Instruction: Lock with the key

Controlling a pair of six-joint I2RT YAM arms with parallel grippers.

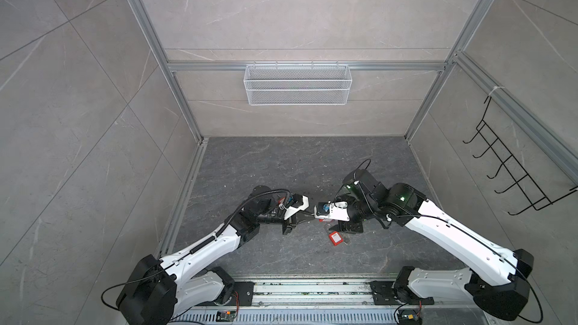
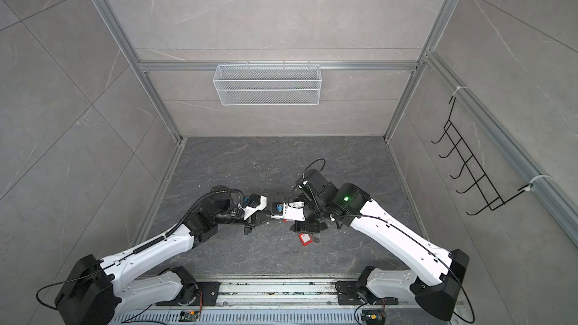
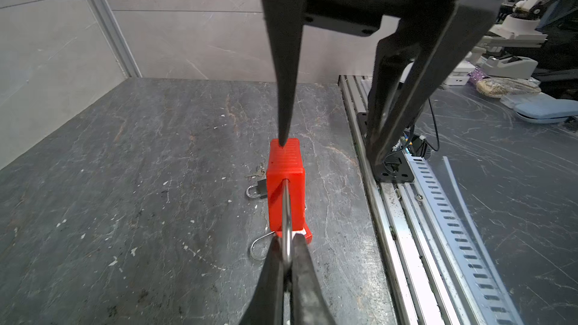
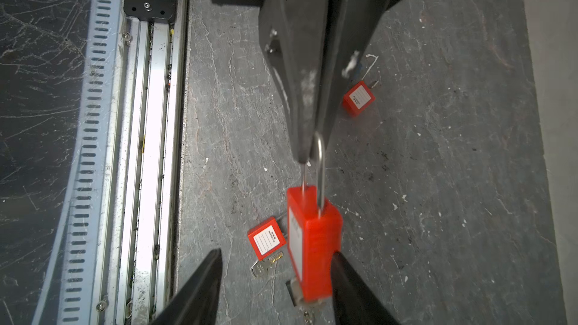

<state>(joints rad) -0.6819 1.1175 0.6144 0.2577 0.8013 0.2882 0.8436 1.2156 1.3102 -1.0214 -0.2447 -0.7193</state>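
Observation:
A red padlock (image 4: 312, 245) hangs above the floor by its steel shackle (image 3: 287, 214). My left gripper (image 3: 287, 242) is shut on that shackle. A key (image 4: 293, 292) sticks out of the padlock's underside. My right gripper (image 4: 277, 253) is open around the padlock body: one finger (image 4: 353, 289) lies against its side, the other finger (image 4: 200, 289) stands well clear. In both top views the right wrist's white camera mount (image 1: 336, 212) (image 2: 292, 212) hides most of the held padlock.
A second red padlock (image 4: 267, 242) (image 1: 336, 239) lies on the floor with a silver key (image 4: 266, 266) beside it. A third red padlock (image 4: 359, 98) lies farther off. A small metal padlock (image 3: 256, 187) lies nearby. A metal rail (image 1: 312, 289) borders the front, and a mesh basket (image 1: 297, 84) hangs on the back wall.

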